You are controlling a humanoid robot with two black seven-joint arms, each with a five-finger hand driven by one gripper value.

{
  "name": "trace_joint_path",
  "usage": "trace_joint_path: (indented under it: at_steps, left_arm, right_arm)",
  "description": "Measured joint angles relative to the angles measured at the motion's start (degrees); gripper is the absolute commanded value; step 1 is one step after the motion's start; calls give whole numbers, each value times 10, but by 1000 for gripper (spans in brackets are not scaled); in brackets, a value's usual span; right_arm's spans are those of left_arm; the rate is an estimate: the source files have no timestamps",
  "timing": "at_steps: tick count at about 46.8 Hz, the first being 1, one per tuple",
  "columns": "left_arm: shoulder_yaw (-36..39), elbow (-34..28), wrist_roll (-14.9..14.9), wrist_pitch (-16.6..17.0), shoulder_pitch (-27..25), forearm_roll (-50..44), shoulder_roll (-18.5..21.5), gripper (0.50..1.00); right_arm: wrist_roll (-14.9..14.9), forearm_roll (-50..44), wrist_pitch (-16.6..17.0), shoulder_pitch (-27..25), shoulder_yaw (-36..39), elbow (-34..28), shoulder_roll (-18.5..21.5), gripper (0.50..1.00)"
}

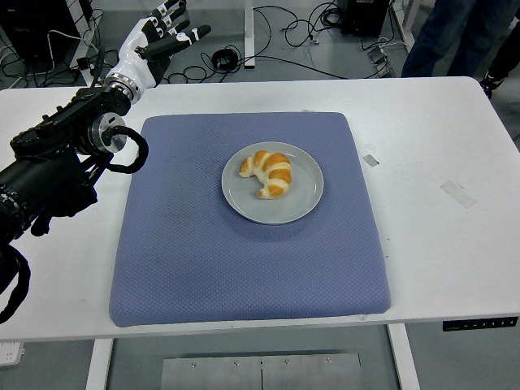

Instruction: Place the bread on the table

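A golden croissant lies on a round grey plate in the middle of a blue mat on the white table. My left hand is raised past the table's far left edge, fingers spread and empty, far up and left of the croissant. Its black arm reaches in over the table's left side. My right arm is out of view.
A person's legs stand beyond the table's far right corner. Cables lie on the floor behind the table. Two pieces of tape are stuck to the table right of the mat.
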Motion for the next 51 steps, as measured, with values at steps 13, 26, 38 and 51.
trace_joint_path:
  at_steps: [13, 26, 38, 51]
  left_arm:
    - [11, 0, -36, 0, 1, 10, -1, 977]
    - [11, 0, -8, -44, 3, 9, 2, 977]
    - [13, 0, 18, -50, 3, 13, 4, 977]
    - [67, -15, 22, -41, -23, 17, 30, 978]
  right_arm:
    - [0, 0, 0, 0, 0, 0, 0, 1000]
    - [0, 0, 0, 0, 0, 0, 0, 1000]
    - [0, 0, 0, 0, 0, 0, 0, 1000]
    - [0, 0, 0, 0, 0, 0, 0, 1000]
